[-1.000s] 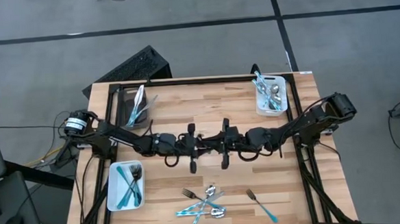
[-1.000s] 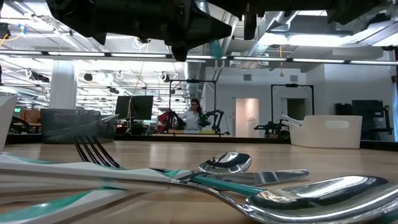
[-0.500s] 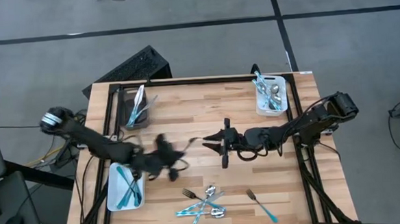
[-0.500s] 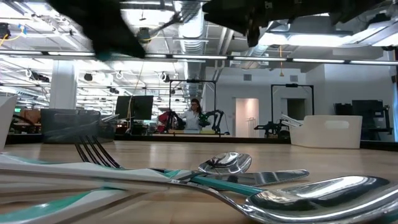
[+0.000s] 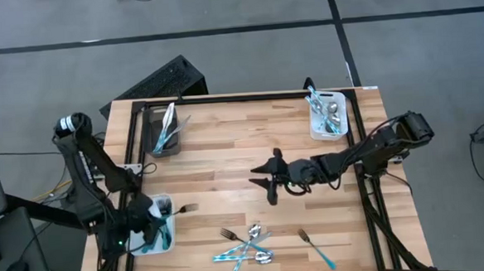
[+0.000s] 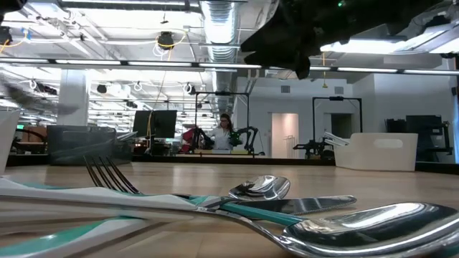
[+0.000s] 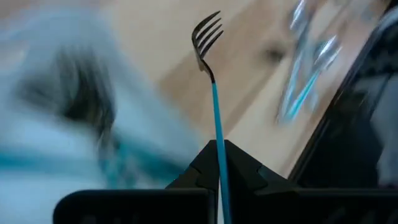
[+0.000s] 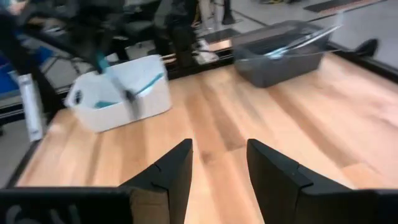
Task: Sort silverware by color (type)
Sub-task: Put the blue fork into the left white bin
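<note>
My left gripper (image 5: 163,216) hangs over the white bin (image 5: 140,240) at the table's near left, shut on a teal-handled fork (image 7: 214,106) whose tines (image 5: 186,209) stick out past the bin's right rim. My right gripper (image 5: 265,181) stands open above the middle of the table, nothing between its fingers (image 8: 177,168). More silverware lies in a heap (image 5: 248,245) by the near edge, with a single teal-handled fork (image 5: 316,248) to its right. My left gripper pinches the fork's teal handle (image 7: 219,163) between its two fingers. The handle runs along the fingers and sticks out past their tips, tines (image 7: 208,34) farthest out, pointing toward the table's right. The fork is lifted clear, above the bin's right side.
The near-left white bin holds teal-handled pieces (image 5: 151,227). A dark bin (image 5: 165,129) at the far left and a white bin (image 5: 327,114) at the far right hold more silverware. Bare wood lies between them (image 5: 226,145). A person shows far behind the table (image 6: 226,132).
The grippers met at the table's middle. My right gripper has opened and stayed near the middle. My left gripper has swung toward the near left corner with the teal fork, which now hangs over the white bin.
</note>
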